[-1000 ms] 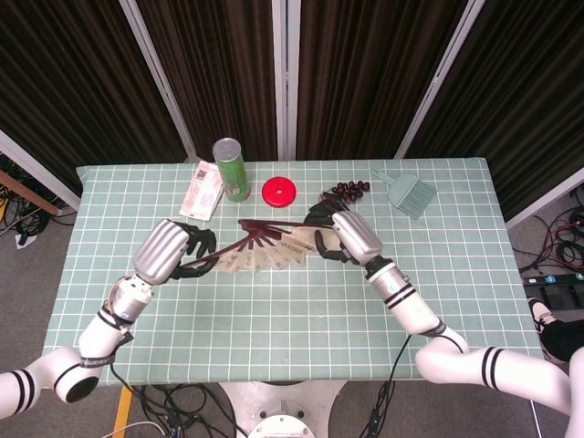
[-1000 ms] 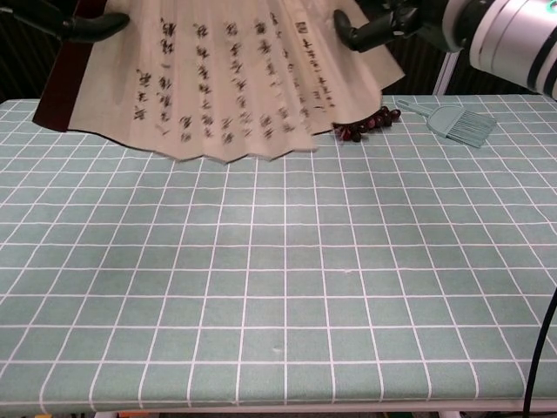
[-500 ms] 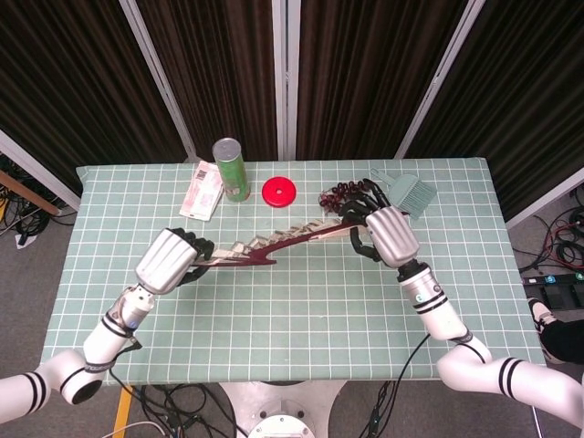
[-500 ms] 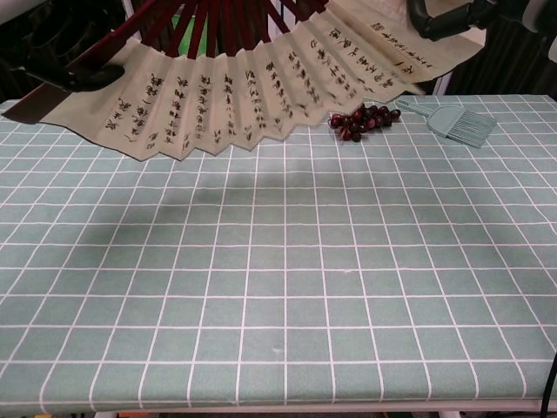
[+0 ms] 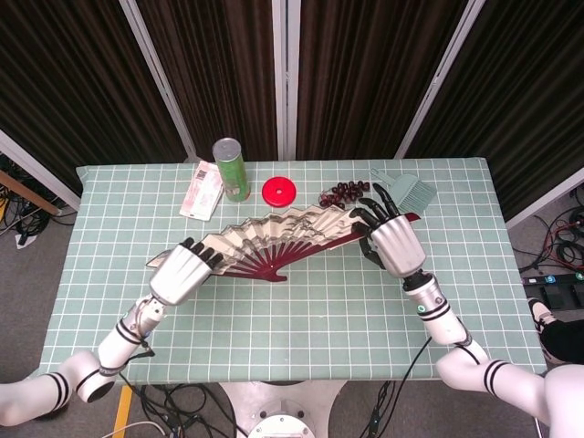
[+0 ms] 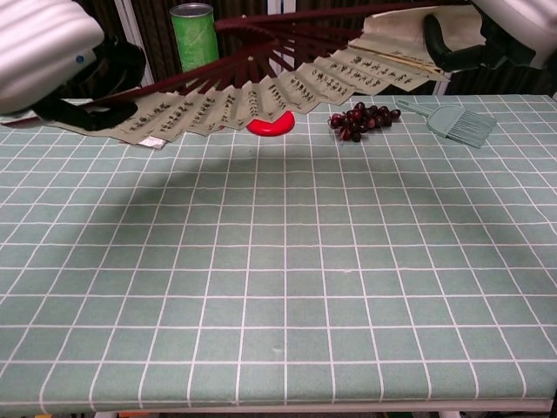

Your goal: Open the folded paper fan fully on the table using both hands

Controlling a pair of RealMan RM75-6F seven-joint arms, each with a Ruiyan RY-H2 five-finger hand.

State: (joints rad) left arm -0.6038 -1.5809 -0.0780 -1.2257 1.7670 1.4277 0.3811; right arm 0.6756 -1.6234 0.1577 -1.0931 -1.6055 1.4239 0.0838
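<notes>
We observe the paper fan point(image 5: 287, 239) spread wide above the worktop point(image 5: 301, 319); left hand point(image 5: 180, 273) and right hand point(image 5: 391, 241) pinch its outer ribs, fingers point(image 5: 372, 215) clamped.

Back of desk point(image 5: 274, 310) — green can point(image 5: 231, 168), upright; flat packet point(image 5: 202, 190) just left of it; red lid point(image 5: 279, 192) to its right. Further right — dark grapes point(image 5: 343, 192), then a pale green brush point(image 5: 411, 193).

Dark curtains point(image 5: 365, 64) behind green-checked table point(image 5: 301, 310)
</notes>
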